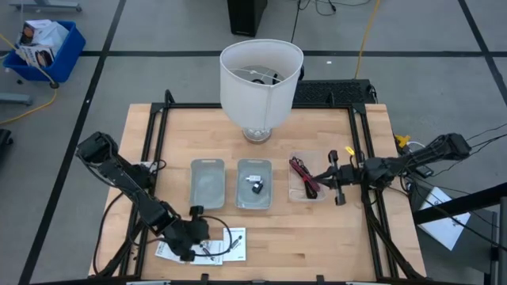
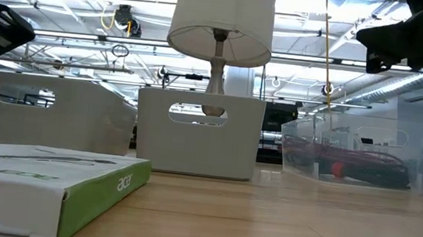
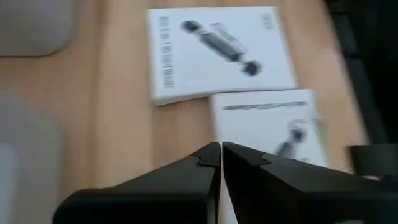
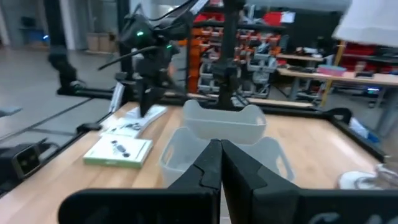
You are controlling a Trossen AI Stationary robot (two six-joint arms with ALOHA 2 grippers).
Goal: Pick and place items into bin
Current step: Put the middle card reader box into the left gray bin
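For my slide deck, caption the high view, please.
Left gripper over white packets; right gripper beside the clear bin of cables.

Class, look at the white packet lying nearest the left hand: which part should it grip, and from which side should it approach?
The white packet lies flat on the table, so a side pinch seems unlikely to work. The left hand, its fingers shut, would probably do best coming from above, opening, and pinching one free edge, perhaps tilting a finger under it.

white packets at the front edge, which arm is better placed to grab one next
Left. The left gripper hangs right over the white packets, fingers shut; the right gripper sits across the table by the clear bin of cables.
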